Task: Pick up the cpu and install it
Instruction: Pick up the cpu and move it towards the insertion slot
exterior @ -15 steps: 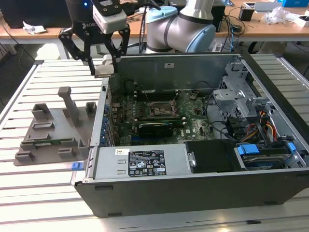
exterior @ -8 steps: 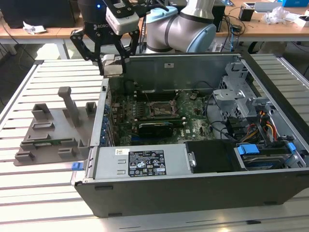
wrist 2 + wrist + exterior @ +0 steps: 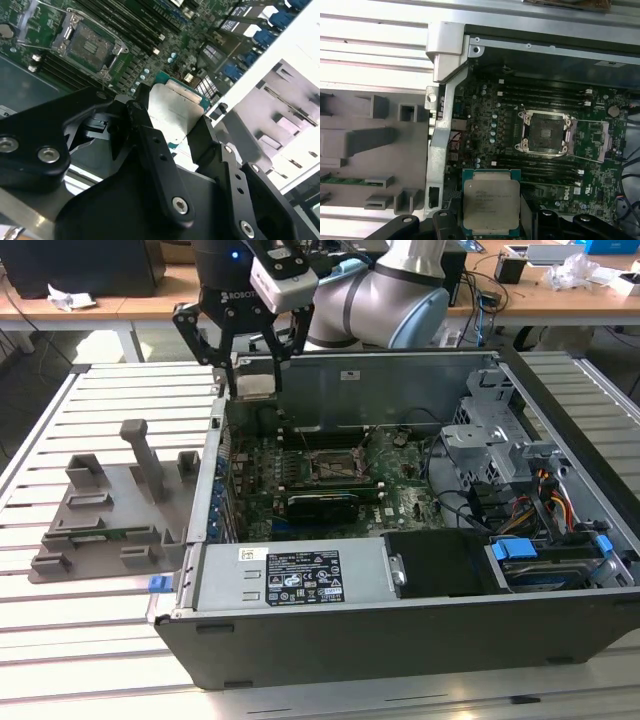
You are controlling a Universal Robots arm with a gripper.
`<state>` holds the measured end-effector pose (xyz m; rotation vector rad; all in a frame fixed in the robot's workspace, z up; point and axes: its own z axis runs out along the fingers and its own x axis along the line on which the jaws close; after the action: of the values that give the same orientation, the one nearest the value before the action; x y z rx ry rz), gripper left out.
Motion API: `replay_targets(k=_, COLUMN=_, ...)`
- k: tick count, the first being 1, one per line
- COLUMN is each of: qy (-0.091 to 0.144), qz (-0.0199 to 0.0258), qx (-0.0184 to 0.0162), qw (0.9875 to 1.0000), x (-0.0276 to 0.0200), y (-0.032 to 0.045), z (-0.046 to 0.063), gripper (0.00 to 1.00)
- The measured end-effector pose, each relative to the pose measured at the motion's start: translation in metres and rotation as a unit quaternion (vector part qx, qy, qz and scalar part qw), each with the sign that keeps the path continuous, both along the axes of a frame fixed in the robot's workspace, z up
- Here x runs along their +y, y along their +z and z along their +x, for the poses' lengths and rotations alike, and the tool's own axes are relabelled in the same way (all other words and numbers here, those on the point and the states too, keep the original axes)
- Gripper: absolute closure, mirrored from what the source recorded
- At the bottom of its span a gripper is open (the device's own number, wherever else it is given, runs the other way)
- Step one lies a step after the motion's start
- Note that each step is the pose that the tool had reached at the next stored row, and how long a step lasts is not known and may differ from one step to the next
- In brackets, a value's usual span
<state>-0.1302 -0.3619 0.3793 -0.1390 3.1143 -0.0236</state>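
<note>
We record: slatted table [image 3: 110, 400] under the computer case [image 3: 400, 640]; desks [image 3: 180, 282] behind the case; grey holder [image 3: 100, 505] beside it; gripper [image 3: 255, 380] over the case's corner, clamped on the cpu [image 3: 491, 200] (socket [image 3: 543, 131] inside the case, uncovered).

We see a robotics lab: an opened computer case [image 3: 400, 645] on a slatted counter [image 3: 100, 640] below the gripper [image 3: 255, 388], cluttered desks [image 3: 540, 295] behind.

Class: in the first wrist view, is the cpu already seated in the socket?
No, the gripper holds the cpu apart from the socket, which lies empty.
</note>
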Motion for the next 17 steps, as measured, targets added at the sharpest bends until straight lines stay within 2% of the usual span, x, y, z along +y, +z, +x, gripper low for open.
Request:
replay_targets(k=5, qy=0.0, qz=-0.0001, qx=0.0002, qw=1.0, x=0.0005, y=0.0, z=0.016, gripper=0.45)
replay_targets(k=17, qy=0.0, qz=-0.0004, qx=0.0008, qw=1.0, x=0.0013, y=0.0, z=0.042, gripper=0.45)
